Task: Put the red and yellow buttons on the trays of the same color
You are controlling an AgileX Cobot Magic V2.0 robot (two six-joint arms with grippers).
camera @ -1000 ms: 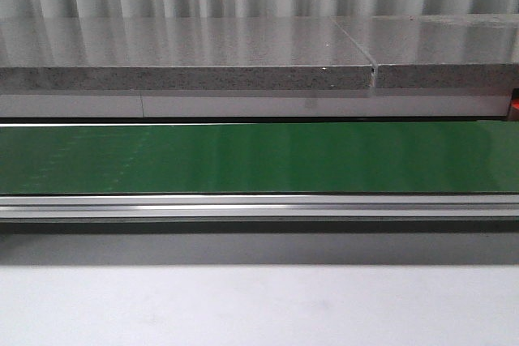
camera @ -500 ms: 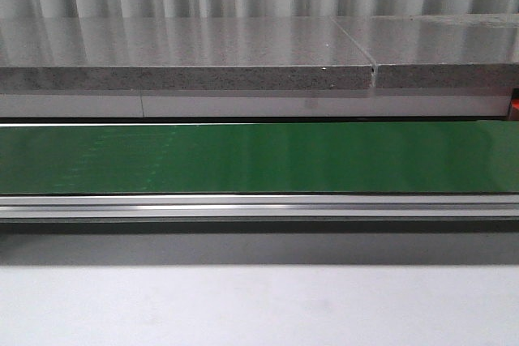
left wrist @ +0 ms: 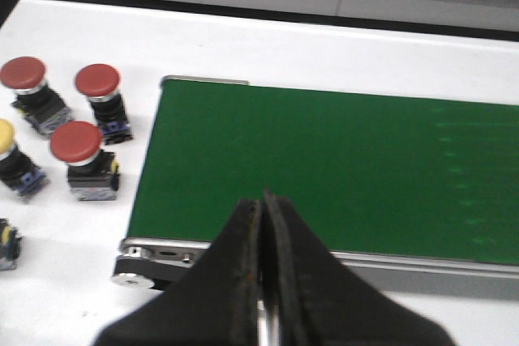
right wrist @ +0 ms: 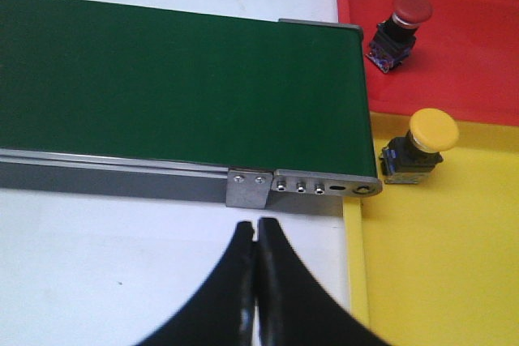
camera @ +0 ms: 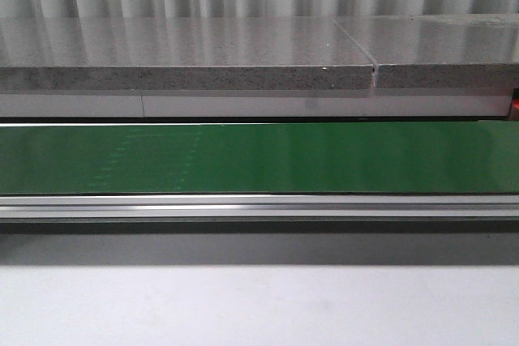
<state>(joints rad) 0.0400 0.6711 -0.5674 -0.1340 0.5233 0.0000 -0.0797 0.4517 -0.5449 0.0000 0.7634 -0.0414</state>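
**Belt bare, supply waiting off the left pincer**

The long green conveyor belt (camera: 259,158) runs crosswise in front of the robot, and nothing rides on it. The black left pincer (left wrist: 264,265) hovers over the near edge of the belt's left end, its jaws pressed together and holding nothing. Off that end, on the white counter (left wrist: 73,273), stands the supply: three red mushroom-head push buttons (left wrist: 77,142) in a loose cluster, upright on their dark bodies, and a yellow-capped push button (left wrist: 6,139) half cut off at the picture's edge. They sit well apart from the left pincer, out past the belt's end roller, so the left arm is plainly the nearer one for the next pick.

The black right pincer (right wrist: 258,269) hangs over the white counter just short of the belt's right end, jaws likewise together and empty. Beyond it, the red plastic tray (right wrist: 478,62) already holds one red-capped button (right wrist: 401,20), and the yellow plastic tray (right wrist: 454,265) holds one yellow-capped button (right wrist: 420,147) standing upright near the belt's end.

Against the front view of a second ago I can spot no real change: same bare belt, no arm in sight.
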